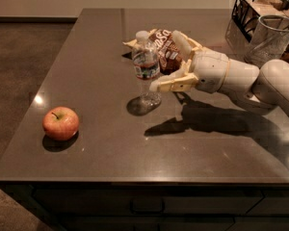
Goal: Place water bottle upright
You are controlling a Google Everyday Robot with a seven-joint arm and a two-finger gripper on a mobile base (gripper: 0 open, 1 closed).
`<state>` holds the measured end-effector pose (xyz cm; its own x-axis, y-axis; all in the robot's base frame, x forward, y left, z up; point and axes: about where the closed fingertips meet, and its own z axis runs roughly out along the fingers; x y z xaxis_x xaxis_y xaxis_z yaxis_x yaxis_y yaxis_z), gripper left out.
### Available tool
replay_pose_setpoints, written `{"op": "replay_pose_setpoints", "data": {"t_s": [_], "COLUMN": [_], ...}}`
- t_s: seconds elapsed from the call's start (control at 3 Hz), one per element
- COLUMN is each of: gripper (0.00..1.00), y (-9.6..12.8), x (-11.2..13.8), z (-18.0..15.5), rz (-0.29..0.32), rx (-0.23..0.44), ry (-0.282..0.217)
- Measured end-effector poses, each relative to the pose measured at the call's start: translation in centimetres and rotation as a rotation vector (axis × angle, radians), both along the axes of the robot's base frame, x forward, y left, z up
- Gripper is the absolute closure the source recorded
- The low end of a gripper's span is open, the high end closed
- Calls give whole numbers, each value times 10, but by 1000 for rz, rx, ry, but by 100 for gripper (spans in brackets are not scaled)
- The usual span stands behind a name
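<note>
one bottle, already standing: the water bottle [146,67] is upright on its base on the table [111,148], cap up, roughly mid-table toward the back. the gripper [164,60] comes in from the right at bottle height, just beside it, with its jaws spread apart, wider than the bottle and clamped on nothing. the near fingertip sits right by the bottle's lower half; can't tell if it touches. a side-on approach makes sense, since it holds the body vertical and lets the base meet the top flat. my read is that placement is basically done and only the exit is left: a straight pull back to the right, no sweep. the risk is a narrow base and a light-looking bottle, so a finger brush tips it. the snack bag [166,47] lies close behind the bottle. the apple [60,123] is well apart at front left, with the glass cup [269,40] and wire basket [245,11] at the far right.
</note>
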<state>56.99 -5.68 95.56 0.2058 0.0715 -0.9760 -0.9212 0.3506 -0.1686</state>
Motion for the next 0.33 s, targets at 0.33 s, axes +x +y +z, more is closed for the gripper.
{"op": "replay_pose_setpoints", "data": {"t_s": [0.33], "gripper": [0], "y": [0], "x": [0], "z": [0], "rz": [0], "rx": [0], "ry": [0]}}
